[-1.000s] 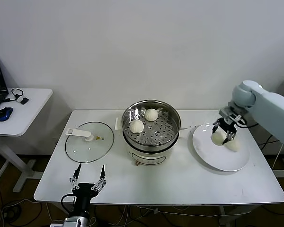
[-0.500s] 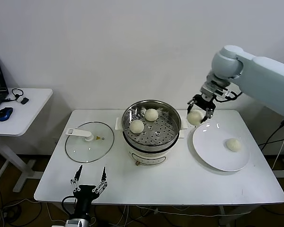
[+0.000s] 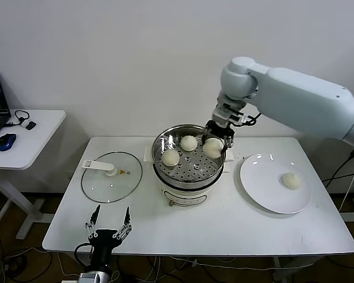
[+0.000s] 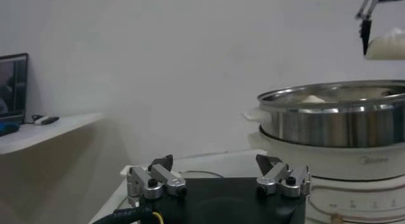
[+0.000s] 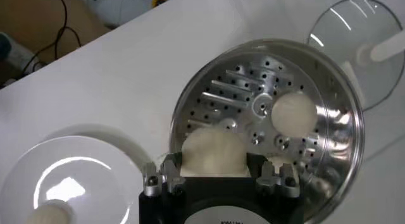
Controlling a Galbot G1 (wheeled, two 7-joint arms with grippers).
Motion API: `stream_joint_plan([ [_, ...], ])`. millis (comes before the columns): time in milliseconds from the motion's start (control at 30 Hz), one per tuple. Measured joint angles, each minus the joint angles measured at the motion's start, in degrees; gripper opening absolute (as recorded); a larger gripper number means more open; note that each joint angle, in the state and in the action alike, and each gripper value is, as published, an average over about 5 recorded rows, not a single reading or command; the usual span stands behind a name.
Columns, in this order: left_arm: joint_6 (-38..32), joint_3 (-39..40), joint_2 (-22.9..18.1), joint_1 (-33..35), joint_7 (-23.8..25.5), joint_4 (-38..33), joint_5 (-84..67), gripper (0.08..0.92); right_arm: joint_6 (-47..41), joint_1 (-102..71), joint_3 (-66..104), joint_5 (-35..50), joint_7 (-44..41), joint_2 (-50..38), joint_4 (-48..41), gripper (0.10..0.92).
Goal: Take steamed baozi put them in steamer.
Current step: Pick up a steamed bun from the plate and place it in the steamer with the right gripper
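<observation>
Head view: two steamed baozi (image 3: 170,157) (image 3: 189,142) already lie on the perforated floor of the steamer (image 3: 189,171), one at its left and one toward the far side. The right gripper (image 3: 215,143) hangs over the steamer's right rim, its fingers clasping a third bun (image 3: 212,147) that is not yet set down. One last bun (image 3: 291,180) waits on the white plate (image 3: 265,191) at the right. The glass lid (image 3: 111,177) lies on the table to the steamer's left. The left gripper (image 3: 109,229) is parked at the near edge, fingers spread and empty.

Left wrist view: the left gripper (image 4: 218,181) shows its fingers apart, nothing between them; the steamer (image 4: 335,121) stands beyond.

Right wrist view: the right gripper (image 5: 220,176) clamps the bun (image 5: 214,153) above the basket (image 5: 266,99).

By my judgement the task is just past halfway: two placed, one to release, one to fetch.
</observation>
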Motion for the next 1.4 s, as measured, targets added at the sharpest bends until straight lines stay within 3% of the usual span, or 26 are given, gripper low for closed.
stream_joint_plan([
  [633,-0.3,-1.2,-0.9,0.5,-0.4,0.1,-0.4,0.823,2.9,-6.8,0.3,-6.1,0.7,11.1,-6.4,0.670],
  [1400,0.4,-0.7,-1.4,0.4,-0.5,-0.4,-1.1,0.823,6.0,-9.9,0.7,-9.7,1.3,13.2,-7.3,0.670],
])
